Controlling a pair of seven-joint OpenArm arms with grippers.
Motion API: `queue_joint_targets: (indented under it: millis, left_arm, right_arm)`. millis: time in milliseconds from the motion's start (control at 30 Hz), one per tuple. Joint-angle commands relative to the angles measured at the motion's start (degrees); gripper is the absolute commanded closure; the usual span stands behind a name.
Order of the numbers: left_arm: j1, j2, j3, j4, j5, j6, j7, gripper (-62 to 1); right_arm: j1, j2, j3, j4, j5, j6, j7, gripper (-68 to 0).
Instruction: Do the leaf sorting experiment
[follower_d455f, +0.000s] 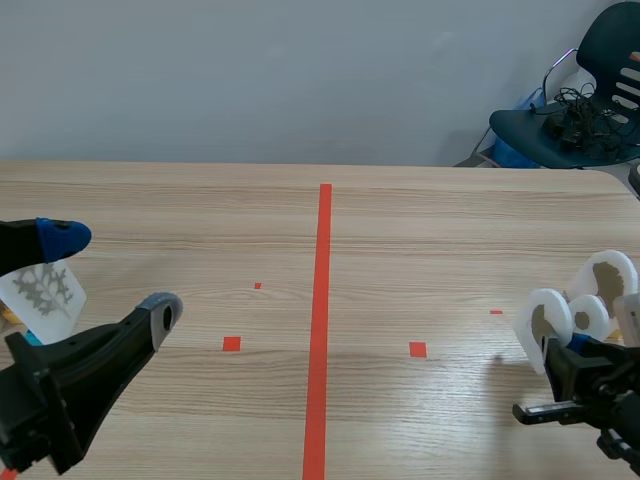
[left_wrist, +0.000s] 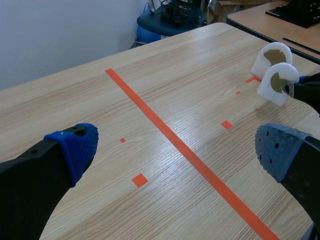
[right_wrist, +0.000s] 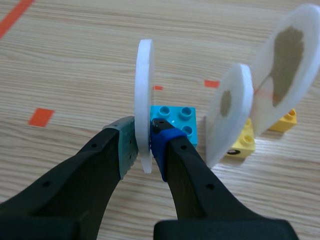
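Claw on my right (right_wrist: 145, 142) is gripping a white leaf disc (right_wrist: 144, 85) edge-on between its pads.
I am holding the white leaf disc upright against a blue brick (right_wrist: 179, 119) on the table (right_wrist: 75, 60). Just beside it, a second disc (right_wrist: 229, 112) and a third disc (right_wrist: 286, 60) are standing on yellow bricks (right_wrist: 241, 145). My left claw (left_wrist: 175, 150) is hanging wide open over the table, gripping nothing, and a leaf-print card (follower_d455f: 45, 290) is sitting near it.

My scene camera faces across the table (follower_d455f: 450, 230) to the wall (follower_d455f: 250, 80). The left wrist camera looks wide over the tape line (left_wrist: 175, 143); the right sits tight on a white disc (right_wrist: 145, 100) that I also see lower right in the scene view.
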Motion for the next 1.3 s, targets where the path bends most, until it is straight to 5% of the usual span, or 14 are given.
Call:
queue_joint_targets:
  millis: [0, 200, 400, 567, 867, 1100, 1267]
  left_arm:
    - [-0.3, 0.1, -0.3, 0.3, -0.3, -0.1, -0.6, -62.3]
    - [-0.3, 0.1, -0.3, 0.3, -0.3, -0.1, -0.6, -62.3]
    - [-0.3, 0.1, -0.3, 0.3, -0.3, -0.1, -0.6, -62.3]
    - [-0.3, 0.1, -0.3, 0.3, -0.3, -0.1, -0.6, -62.3]
    - [-0.3, 0.1, -0.3, 0.3, -0.3, -0.1, -0.6, -62.3]
    - [-0.3, 0.1, -0.3, 0.3, -0.3, -0.1, -0.6, -62.3]
    - [-0.3, 0.1, -0.3, 0.3, -0.3, -0.1, -0.6, -62.3]
  right_arm:
    - [1.3, 0.8, -0.2, 0.0, 0.4, 0.0, 2.8, -6.2]
    - [1.5, 0.8, 0.7, -0.8, 0.4, -1.0, 2.2, -8.6]
    - [1.3, 0.8, 0.8, -1.6, 0.4, -1.7, 1.0, -24.4]
    - [1.1, 1.0, 2.4, 0.1, 0.2, -1.7, 6.6, -41.3]
    - [-3.4, 4.2, 5.4, 16.7, 0.2, 2.6, 4.6, -50.6]
    - [-8.2, 7.4, 5.4, 30.3, 4.7, 3.5, -2.4, -67.9]
    - [-12.3, 9.1, 5.4, 36.5, 5.6, 5.0, -6.5, -67.9]
